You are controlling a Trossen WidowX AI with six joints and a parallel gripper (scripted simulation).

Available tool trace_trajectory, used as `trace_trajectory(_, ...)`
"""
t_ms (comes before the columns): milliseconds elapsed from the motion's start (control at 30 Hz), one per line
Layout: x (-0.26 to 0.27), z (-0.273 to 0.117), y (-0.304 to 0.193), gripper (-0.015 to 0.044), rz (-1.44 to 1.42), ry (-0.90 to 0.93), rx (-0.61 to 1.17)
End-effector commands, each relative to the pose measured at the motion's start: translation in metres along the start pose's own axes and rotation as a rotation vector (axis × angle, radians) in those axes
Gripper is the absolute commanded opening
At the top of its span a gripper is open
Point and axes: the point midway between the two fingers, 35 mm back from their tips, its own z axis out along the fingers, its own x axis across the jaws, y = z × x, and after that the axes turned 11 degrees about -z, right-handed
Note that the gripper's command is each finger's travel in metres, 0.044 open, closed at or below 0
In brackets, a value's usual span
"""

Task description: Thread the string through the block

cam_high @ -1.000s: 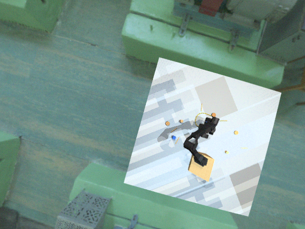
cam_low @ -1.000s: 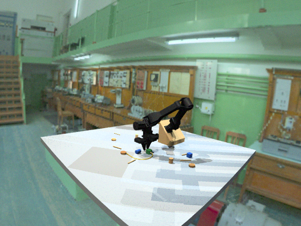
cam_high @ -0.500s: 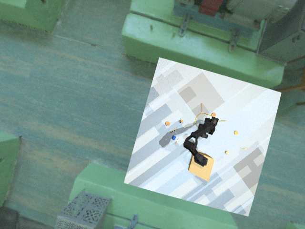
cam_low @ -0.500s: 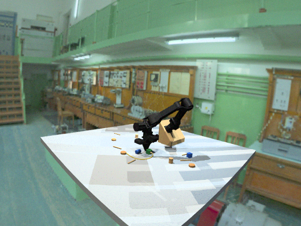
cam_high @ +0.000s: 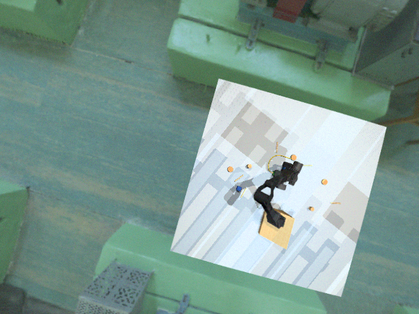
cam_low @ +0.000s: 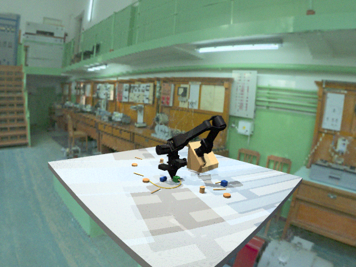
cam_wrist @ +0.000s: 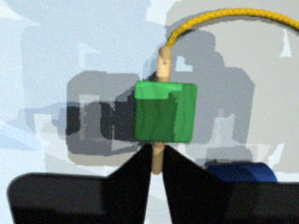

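Note:
The green block (cam_high: 273, 173) (cam_low: 176, 178) (cam_wrist: 163, 112) sits on the table. The wooden stick (cam_wrist: 163, 69) runs through it: in the wrist view its string end sticks out at the far side, its bare tip at the side by the fingers. My gripper (cam_low: 172, 177) (cam_wrist: 156, 150) is down close beside the block, shut on the bare tip. The yellow string (cam_high: 268, 163) (cam_low: 166, 188) (cam_wrist: 234, 12) curves from the stick's other end round to the round wooden button (cam_high: 293, 157) (cam_low: 146, 180). The fingertips are hidden under the arm in the top view.
A blue cylinder (cam_low: 163, 178) (cam_wrist: 243, 173) lies close beside the gripper. A blue cube (cam_high: 238, 188) (cam_low: 223, 183), a short wooden cylinder (cam_high: 249, 166) (cam_low: 202, 189), another button (cam_high: 230, 169) (cam_low: 226, 195) and several loose sticks lie farther off. A large wooden wedge (cam_high: 275, 235) (cam_low: 196, 162) stands at the arm's base.

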Motion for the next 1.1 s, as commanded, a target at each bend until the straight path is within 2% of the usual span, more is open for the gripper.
trace_trajectory(0,-0.001,0.0,0.0,0.0,-0.003,-0.004,-0.016)
trace_trajectory(1067,0.008,-0.003,-0.043,0.0,0.04,-0.014,-0.01)
